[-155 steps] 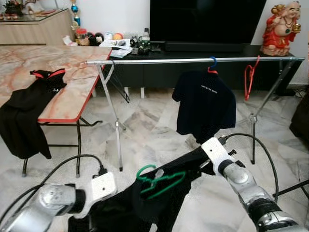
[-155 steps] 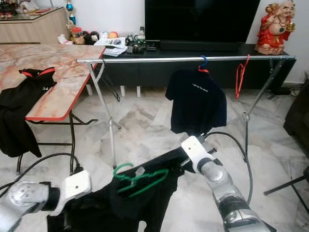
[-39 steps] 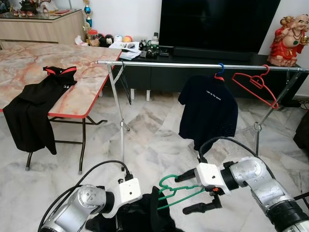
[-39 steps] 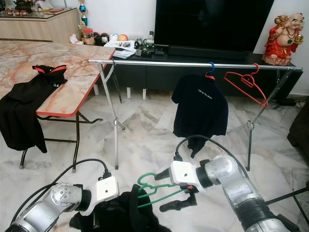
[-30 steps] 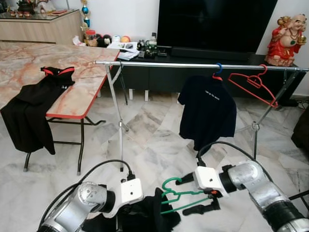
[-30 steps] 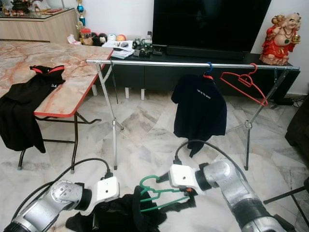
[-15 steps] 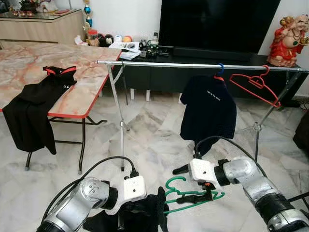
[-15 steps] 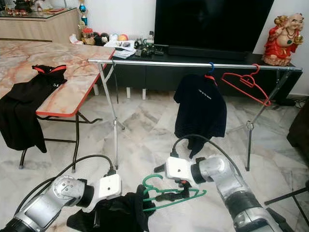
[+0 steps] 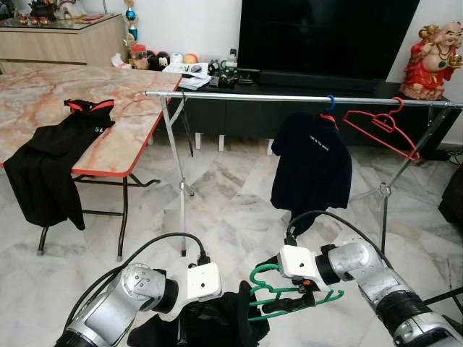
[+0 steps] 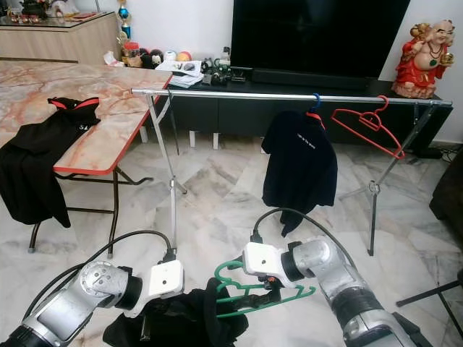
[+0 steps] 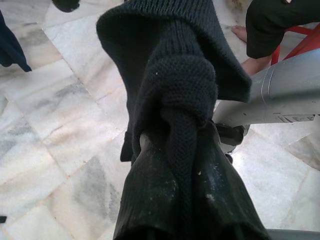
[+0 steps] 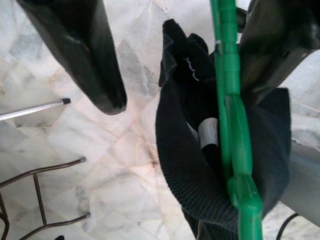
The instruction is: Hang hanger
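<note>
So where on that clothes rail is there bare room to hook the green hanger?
The rail is bare from its left legs to the blue hanger carrying the dark shirt. The right end is crowded: the red hanger hangs close beside the shirt. The green hanger is at the right gripper.

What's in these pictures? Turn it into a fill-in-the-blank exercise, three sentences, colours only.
The hanger at the right tool is ____.
The left tool grips a ____ garment.
The bare hanger on the rail is ____.
Missing words: green; black; red.
</note>
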Motion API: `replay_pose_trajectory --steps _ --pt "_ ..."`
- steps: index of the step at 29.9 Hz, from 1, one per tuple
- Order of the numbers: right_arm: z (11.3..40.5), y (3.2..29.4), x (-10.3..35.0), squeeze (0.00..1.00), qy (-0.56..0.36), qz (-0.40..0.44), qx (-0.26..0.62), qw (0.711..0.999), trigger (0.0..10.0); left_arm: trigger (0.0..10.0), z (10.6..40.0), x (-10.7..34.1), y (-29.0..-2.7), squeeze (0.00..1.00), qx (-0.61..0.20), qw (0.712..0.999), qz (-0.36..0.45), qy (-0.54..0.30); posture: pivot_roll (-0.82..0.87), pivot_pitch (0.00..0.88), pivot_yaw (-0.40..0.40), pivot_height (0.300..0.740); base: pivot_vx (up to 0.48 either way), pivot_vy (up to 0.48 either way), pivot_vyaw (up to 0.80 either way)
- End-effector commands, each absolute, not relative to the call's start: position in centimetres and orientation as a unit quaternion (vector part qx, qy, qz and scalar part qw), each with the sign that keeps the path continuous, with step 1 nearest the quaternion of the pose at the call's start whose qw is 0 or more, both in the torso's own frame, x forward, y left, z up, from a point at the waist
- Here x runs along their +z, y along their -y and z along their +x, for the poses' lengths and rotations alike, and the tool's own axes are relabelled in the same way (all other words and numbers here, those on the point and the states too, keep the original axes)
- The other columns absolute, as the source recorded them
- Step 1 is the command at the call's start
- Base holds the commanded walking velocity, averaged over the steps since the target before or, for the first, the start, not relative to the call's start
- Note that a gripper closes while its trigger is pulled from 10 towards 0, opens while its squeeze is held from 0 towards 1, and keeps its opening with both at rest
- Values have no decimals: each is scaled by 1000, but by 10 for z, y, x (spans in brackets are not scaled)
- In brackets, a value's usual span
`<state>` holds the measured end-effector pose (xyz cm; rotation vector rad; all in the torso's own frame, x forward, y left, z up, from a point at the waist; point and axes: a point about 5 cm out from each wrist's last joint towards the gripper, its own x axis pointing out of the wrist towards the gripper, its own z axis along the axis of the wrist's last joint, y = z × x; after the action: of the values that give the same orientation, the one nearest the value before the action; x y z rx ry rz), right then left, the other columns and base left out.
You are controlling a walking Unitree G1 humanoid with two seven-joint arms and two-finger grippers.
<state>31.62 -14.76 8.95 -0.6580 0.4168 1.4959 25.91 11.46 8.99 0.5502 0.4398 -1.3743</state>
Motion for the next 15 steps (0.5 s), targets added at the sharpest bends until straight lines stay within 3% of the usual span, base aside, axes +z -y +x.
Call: replay_pose_trajectory --steps 1,15 --pt "316 144 91 0 -181 -290 673 656 0 10000 261 104 -104 0 -634 711 253 -166 166 0 -58 740 0 0 0" --pt "310 142 83 0 -200 -286 687 638 0 10000 262 104 -102 0 -634 713 251 -166 168 0 -60 740 0 0 0"
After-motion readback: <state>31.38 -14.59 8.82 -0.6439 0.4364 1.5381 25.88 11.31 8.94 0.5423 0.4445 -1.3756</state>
